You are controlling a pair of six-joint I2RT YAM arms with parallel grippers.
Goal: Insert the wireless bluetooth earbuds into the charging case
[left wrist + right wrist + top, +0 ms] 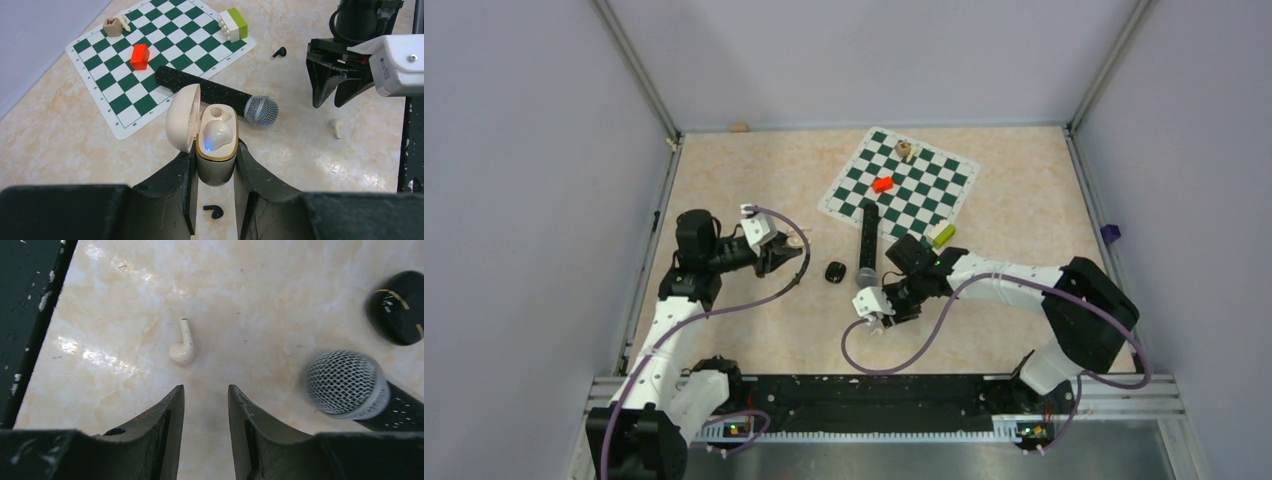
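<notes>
Found the loose off-white earbud (pixel 182 342) on the table (pixel 275 290) just ahead of the right gripper (pixel 205 388), jaws parted and empty, stem pointing away from it, far nearer that arm than the left gripper (pixel 214 150), clamped on the open charging case (pixel 215 170)

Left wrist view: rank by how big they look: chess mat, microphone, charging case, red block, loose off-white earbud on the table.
Largest to smallest:
1. chess mat
2. microphone
3. charging case, but it is nearest the camera, so its rank against the microphone is unsure
4. red block
5. off-white earbud
</notes>
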